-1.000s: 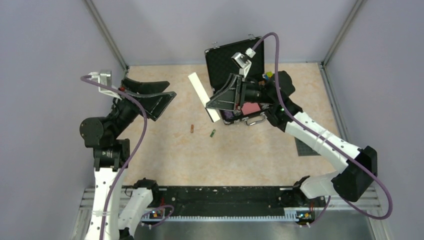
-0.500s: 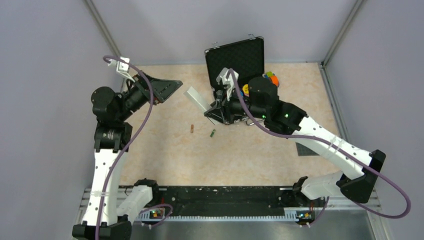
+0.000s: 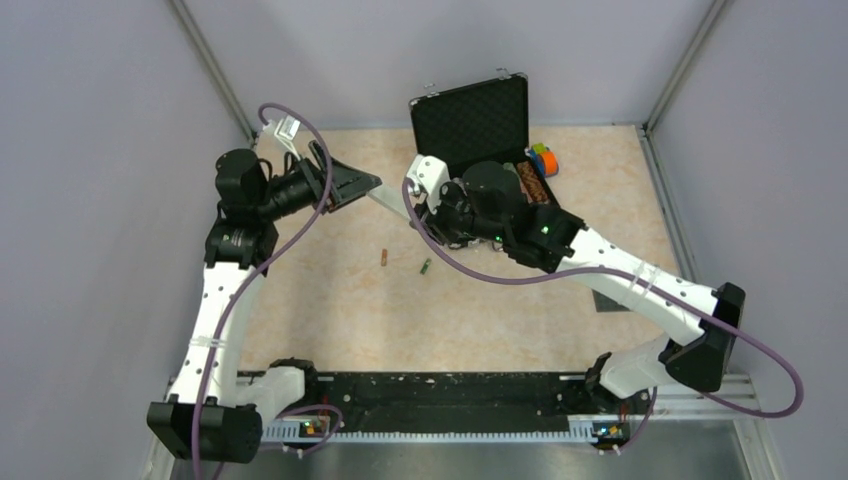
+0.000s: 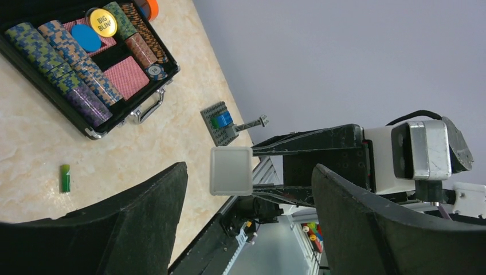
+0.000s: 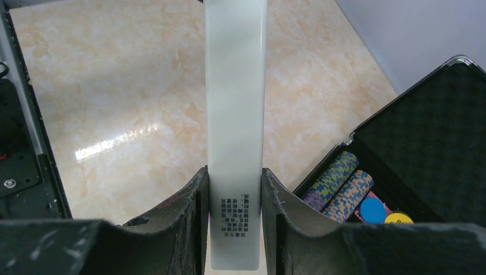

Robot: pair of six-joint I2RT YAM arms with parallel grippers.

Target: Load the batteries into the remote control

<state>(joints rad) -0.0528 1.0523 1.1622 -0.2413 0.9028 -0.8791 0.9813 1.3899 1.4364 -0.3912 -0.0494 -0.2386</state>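
Observation:
The white remote control (image 5: 236, 114) stands lengthways between my right gripper's (image 5: 235, 195) fingers, which are shut on its labelled end. From above, the remote (image 3: 390, 197) sticks out leftward from the right gripper (image 3: 424, 212), above the table. My left gripper (image 3: 372, 184) is open and points at the remote's free end. In the left wrist view that square end (image 4: 231, 171) sits between the wide-apart fingers of the left gripper (image 4: 249, 169), touching neither. The brownish-red battery (image 3: 383, 258) and the green battery (image 3: 425, 265) lie on the table; the green battery (image 4: 65, 178) also shows in the left wrist view.
An open black case (image 3: 470, 115) of poker chips (image 4: 86, 63) stands at the back, right behind the right gripper. Coloured bricks (image 3: 543, 160) lie beside it. A grey baseplate (image 4: 219, 123) with a blue brick sits at the right. Grey walls close in three sides.
The left arm has swung right and brought its open fingers around the remote's free end, narrowing slightly. The right arm has turned the remote to point left and levelled it out.

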